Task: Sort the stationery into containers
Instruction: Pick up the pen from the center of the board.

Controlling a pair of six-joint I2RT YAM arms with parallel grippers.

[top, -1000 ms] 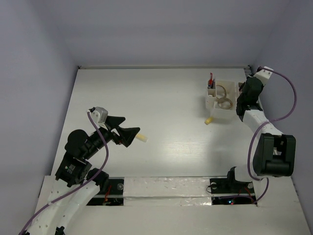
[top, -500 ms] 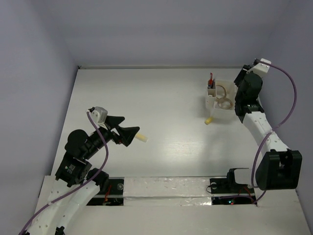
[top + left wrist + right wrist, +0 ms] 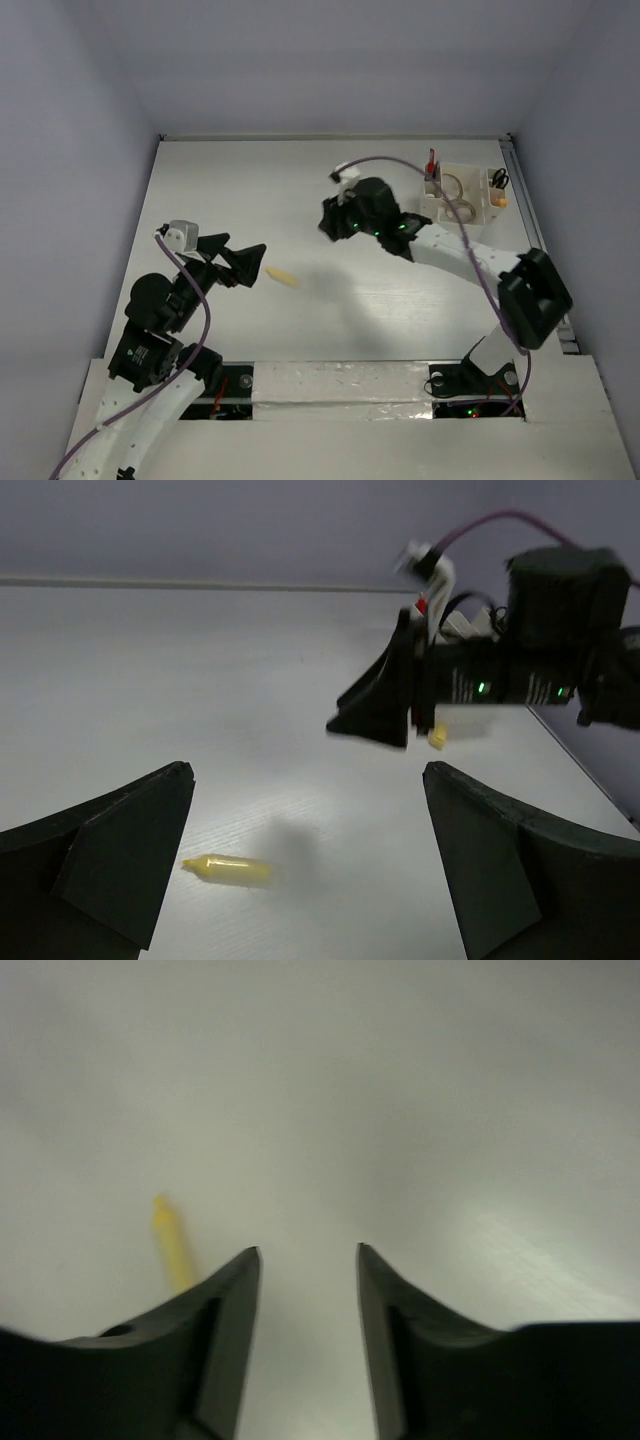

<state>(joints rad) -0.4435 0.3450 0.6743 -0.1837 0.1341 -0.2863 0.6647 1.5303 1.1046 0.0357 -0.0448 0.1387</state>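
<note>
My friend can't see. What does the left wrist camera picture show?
The left gripper is open above a white table, where a small yellow pointed stick lies. Farther off, the black right gripper hangs over the table.

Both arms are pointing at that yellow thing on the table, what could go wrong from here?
1. The left pincer and the right pincer, both open, face the same small yellow tapered piece; reaching together, they might collide or knock it away.
2. The right arm's white forearm lies close by the near side of the white plastic organiser; a careless swing could bump it.
</note>
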